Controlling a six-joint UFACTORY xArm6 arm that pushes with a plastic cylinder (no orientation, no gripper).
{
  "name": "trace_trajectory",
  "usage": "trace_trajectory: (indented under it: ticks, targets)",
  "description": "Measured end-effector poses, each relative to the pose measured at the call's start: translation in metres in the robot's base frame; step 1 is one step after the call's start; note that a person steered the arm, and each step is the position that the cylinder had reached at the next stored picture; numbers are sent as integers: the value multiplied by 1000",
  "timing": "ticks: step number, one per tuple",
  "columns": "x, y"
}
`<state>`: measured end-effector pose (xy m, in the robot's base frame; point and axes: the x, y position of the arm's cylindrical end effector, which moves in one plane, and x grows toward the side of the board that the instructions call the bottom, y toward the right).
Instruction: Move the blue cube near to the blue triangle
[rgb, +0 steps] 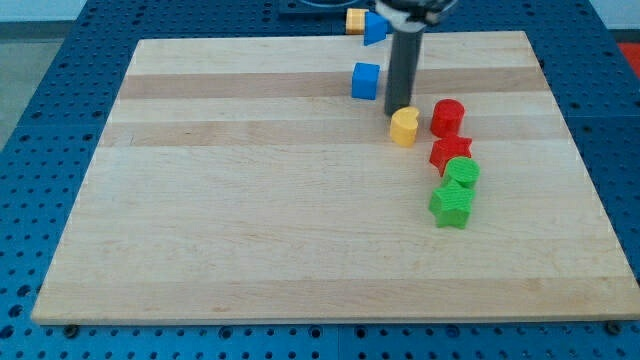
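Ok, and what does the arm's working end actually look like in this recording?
It is a plain straight rod, dark grey to black, round in section, with no markings visible. My tip is its blunt lower end, beside the yellow block. At the view's top the rod joins a dark mount with a pale rim, mostly cut off. No cables can be made out.

A robotics laboratory bench. A pale, banded wooden board (300, 200) lay on a blue perforated metal table (40, 100) with a regular grid of mounting holes, typical of an experimental test rig.
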<state>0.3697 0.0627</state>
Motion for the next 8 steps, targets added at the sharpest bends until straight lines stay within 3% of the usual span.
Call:
trace_trajectory:
  ticks: [2, 5, 6, 7, 8]
  targets:
    - [13, -48]
    - [-80, 11]
    - [-83, -1]
    - [-40, -75]
    - [-52, -89]
